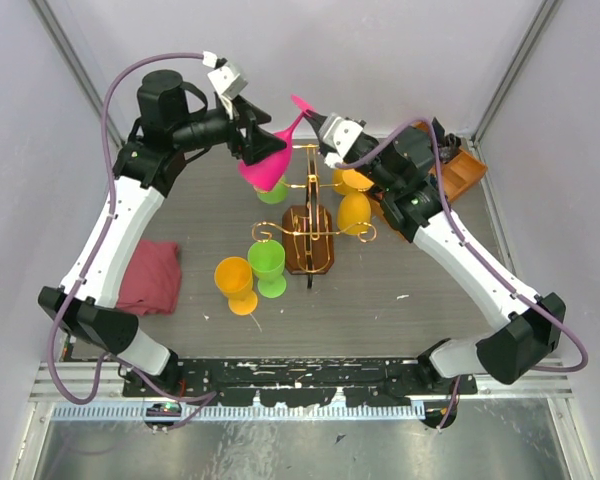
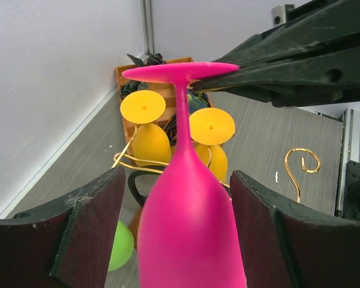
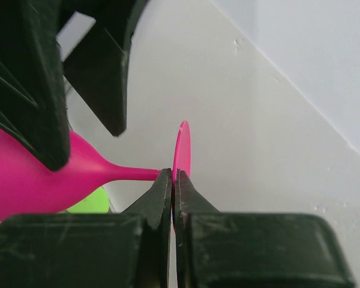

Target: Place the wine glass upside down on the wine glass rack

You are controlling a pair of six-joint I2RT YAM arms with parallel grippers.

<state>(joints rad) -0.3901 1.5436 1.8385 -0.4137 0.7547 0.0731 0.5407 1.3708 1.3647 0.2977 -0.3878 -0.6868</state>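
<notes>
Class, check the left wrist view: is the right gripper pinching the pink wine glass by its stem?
No, the right gripper grips the pink wine glass at its foot's rim.

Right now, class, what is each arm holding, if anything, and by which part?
The right fingers pinch the pink wine glass by the edge of its foot. The left fingers stand open around its bowl, gripping nothing.

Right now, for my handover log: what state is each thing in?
Pink plastic wine glass, aloft, tilted, foot up.
Right tool, shut on the glass's foot.
Left tool, open, fingers flanking the bowl.
Gold wire wine glass rack, dark wooden base, upright.
Two yellow plastic glasses, upside down hanging on the rack.
</notes>
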